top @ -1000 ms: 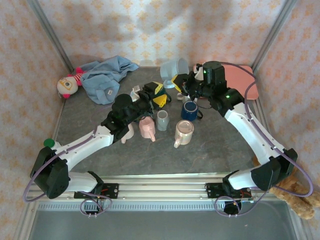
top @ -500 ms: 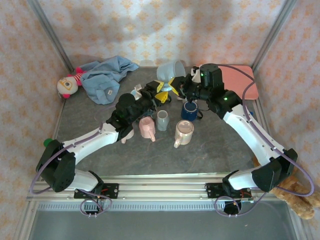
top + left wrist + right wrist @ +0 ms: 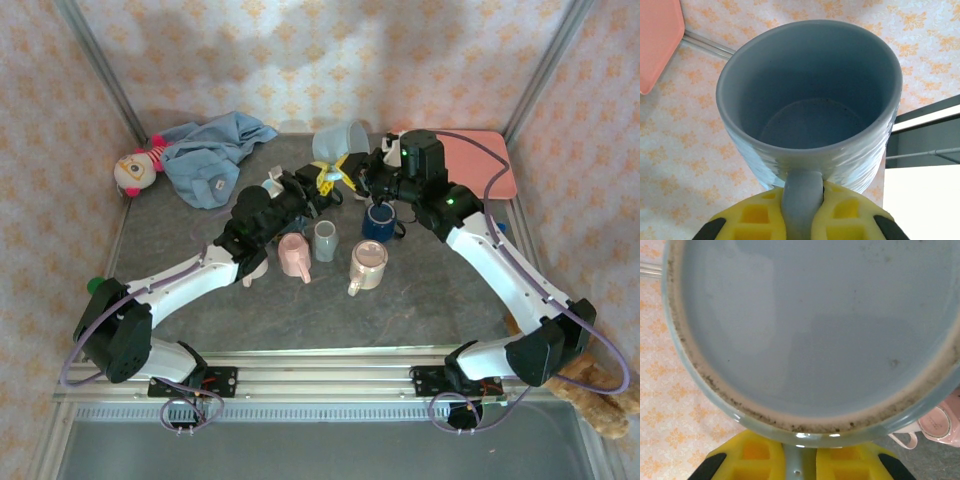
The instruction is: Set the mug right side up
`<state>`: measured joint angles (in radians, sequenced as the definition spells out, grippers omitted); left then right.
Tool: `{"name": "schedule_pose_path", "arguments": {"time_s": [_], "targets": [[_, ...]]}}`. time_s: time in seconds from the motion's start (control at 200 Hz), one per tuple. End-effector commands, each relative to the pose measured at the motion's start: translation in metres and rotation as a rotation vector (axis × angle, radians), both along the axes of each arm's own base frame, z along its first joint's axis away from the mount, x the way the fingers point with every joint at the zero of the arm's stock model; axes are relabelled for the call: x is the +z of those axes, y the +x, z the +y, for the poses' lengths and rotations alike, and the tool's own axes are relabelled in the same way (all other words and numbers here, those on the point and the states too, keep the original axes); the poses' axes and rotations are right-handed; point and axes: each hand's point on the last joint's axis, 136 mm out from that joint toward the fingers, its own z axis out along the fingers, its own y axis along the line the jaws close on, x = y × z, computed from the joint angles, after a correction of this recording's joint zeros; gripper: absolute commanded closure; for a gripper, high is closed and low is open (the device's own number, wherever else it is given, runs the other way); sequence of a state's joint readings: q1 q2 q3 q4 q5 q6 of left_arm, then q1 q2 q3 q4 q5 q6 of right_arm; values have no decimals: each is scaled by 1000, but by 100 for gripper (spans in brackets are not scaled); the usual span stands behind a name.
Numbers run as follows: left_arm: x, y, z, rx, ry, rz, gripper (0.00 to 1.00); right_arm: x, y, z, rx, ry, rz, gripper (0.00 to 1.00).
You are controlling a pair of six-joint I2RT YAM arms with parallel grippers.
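The light blue mug [image 3: 340,140] hangs in the air over the back of the table, lying roughly on its side. In the left wrist view I look into its open mouth [image 3: 810,100], and my left gripper [image 3: 802,200] is shut on the handle. In the right wrist view the mug's flat base [image 3: 810,330] faces me, with my right gripper [image 3: 800,455] shut on the same handle from the other side. From above, the left gripper [image 3: 322,182] and the right gripper [image 3: 356,168] meet just below the mug.
Below the grippers stand a pink mug [image 3: 294,254], a grey cup [image 3: 325,240], a dark blue mug [image 3: 379,221] and a beige mug [image 3: 367,266]. A doll [image 3: 135,170] and blue cloth [image 3: 215,150] lie back left. A pink board [image 3: 485,160] lies back right.
My left gripper has reached up to the mug and shut on its handle. The right gripper keeps its hold; the mug has shifted slightly left.
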<state>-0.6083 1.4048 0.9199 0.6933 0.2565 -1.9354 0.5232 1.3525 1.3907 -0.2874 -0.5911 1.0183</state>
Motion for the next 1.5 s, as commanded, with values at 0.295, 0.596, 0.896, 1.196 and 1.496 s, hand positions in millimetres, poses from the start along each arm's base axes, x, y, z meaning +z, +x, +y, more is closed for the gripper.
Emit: {"name": "schedule_pose_path", "arguments": {"time_s": [0.295,0.596,0.896,1.196,1.496], "targets": [[58,2,0,30,-31,-207,100,22,4,-4,-24,-3,-147,100],[93,-2,4,68,216,-379,100,13,5,-16,-66,-76,-155,75],[105,4,24,93,453,-458,100,4,9,-34,-45,-155,-193,44],[117,9,21,18,747,-577,100,-3,14,-79,-58,-279,-220,38],[116,13,18,-57,1067,-692,100,-55,45,-144,-72,-650,-109,45]]}}
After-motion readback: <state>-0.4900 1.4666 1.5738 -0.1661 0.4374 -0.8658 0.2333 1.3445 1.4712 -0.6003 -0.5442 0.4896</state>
